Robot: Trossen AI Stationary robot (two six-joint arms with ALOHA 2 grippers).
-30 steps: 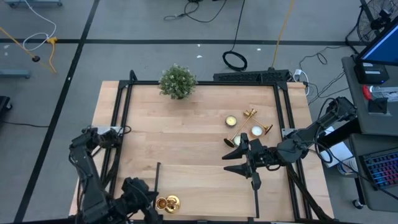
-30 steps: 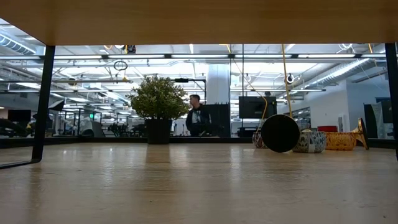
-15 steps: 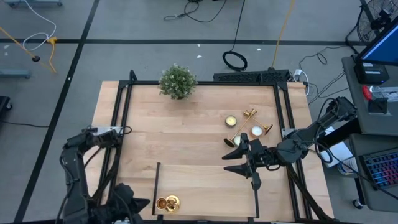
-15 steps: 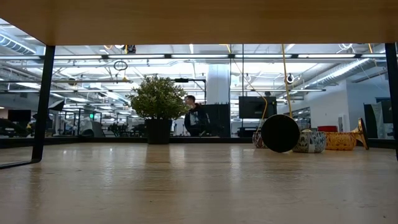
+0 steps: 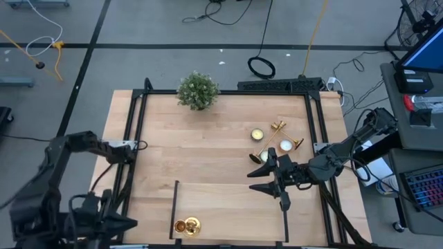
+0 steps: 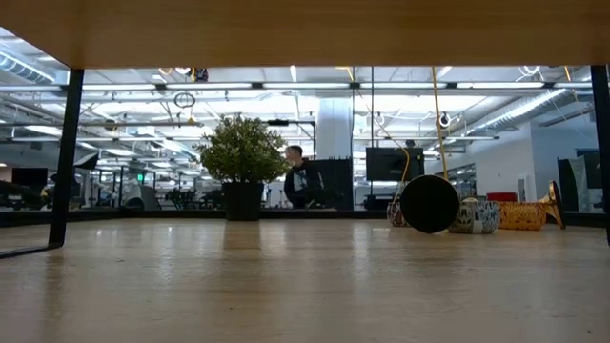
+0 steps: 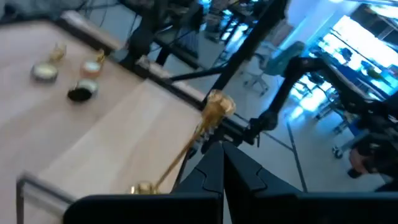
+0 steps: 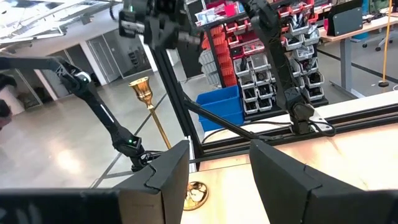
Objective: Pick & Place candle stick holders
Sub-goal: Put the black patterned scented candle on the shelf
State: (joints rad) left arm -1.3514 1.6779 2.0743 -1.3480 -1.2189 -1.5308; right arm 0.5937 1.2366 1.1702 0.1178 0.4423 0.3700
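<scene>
Change: the left arm has pulled back off the surface (image 5: 208, 152). A second ago the left pincer (image 7: 219, 155) sat right beside the gold candle stick holder (image 5: 187, 225) at 7 o'clock. Now the arm is folded outside the frame rail, around 8 o'clock, well apart from the holder.

- Left pincer: fingers pressed together, nothing between them. Its wrist view looks past the shut tips at the holder, which has nothing touching it.
- That holder hasn't shifted over the last second. It sits at the near edge of the surface at 7 o'clock. In the right wrist view it stands upright on its flared base, cup up.
- Right pincer (image 5: 255, 180): hasn't moved. It hangs right of centre at about 4 o'clock with its tips pointing toward 8 o'clock, fingers partly apart with nothing in the gap.
- The remaining holders (image 5: 278, 138) are unchanged. They form a gold cluster at about 2 o'clock, just beyond the right pincer. Stems look tipped over. Can't separate them cleanly from the round pieces among them.
- Plant (image 5: 198, 90) at 12 o'clock is clear of everything.

Read: the first placement looks done, since the left arm has let go and cleared out. The cluster is still to be picked. The right arm is the one next to it, so the next grasp is probably its job. The lying stems will likely need a low, side-on approach.
</scene>
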